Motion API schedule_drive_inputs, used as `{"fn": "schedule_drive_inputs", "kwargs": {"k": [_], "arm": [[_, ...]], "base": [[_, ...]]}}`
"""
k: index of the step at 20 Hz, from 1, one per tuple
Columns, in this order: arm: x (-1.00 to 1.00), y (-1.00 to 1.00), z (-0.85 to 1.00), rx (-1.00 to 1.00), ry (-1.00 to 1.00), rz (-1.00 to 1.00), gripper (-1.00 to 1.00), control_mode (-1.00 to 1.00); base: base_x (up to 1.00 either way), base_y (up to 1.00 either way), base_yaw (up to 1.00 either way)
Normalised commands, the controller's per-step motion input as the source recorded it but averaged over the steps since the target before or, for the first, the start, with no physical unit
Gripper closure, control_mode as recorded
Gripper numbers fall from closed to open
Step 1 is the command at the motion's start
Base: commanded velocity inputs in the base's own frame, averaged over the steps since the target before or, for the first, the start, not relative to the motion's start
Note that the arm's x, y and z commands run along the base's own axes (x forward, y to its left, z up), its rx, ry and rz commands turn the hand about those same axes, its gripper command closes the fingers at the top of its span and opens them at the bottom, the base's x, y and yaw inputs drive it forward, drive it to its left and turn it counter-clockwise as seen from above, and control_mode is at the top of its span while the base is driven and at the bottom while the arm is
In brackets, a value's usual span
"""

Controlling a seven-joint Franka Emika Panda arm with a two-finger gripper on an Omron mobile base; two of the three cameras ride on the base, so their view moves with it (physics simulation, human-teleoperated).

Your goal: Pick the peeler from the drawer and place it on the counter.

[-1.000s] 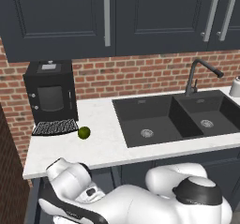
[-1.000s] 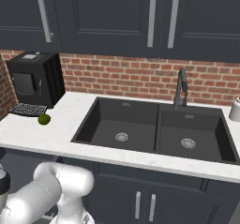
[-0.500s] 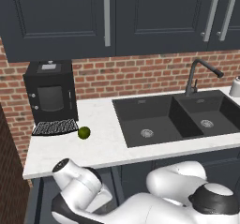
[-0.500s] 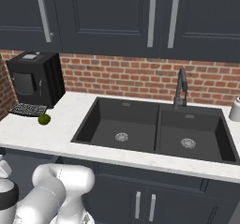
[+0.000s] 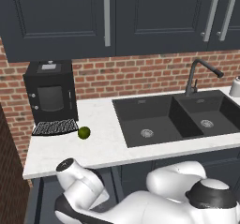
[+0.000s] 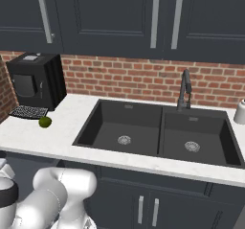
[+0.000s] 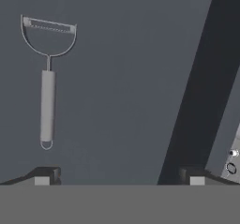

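the gripper point(image 7: 119, 176) hangs over the drawer point(image 7: 122, 101), its jaws spread as wide as they go and holding nothing. the peeler point(image 7: 47, 80) lies flat on the drawer's dark floor, apart from both finger tips; in the hand view it sits toward the left, its looped head at the top and its handle pointing down toward the left tip. up on the counter point(image 5: 101, 148) a lime point(image 5: 84, 132) rests just beside the coffee machine point(image 5: 50, 93), left of the black sink point(image 5: 176, 117).
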Motion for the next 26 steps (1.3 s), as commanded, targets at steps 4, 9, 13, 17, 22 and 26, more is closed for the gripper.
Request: {"fn": "schedule_drive_inputs", "kwargs": {"k": [4,9,13,17,22,26], "arm": [[0.09,0.31,-0.34,0.07,0.00,0.00,-1.00,-1.00],[0.01,0.37,-0.27,0.06,0.00,0.00,-1.00,-1.00],[0.02,0.38,-0.09,0.00,0.00,-0.01,-1.00,-1.00],[0.07,0.10,-0.02,-0.01,0.00,0.00,-1.00,-1.00],[0.00,0.00,-0.24,0.00,0.00,0.00,-1.00,-1.00],[0.00,0.00,-0.37,0.00,-0.01,0.00,-1.00,-1.00]], "base": [[0.00,0.00,0.00],[0.00,0.00,0.00],[0.00,0.00,0.00],[0.00,0.00,0.00],[0.00,0.00,0.00],[0.00,0.00,0.00]]}}
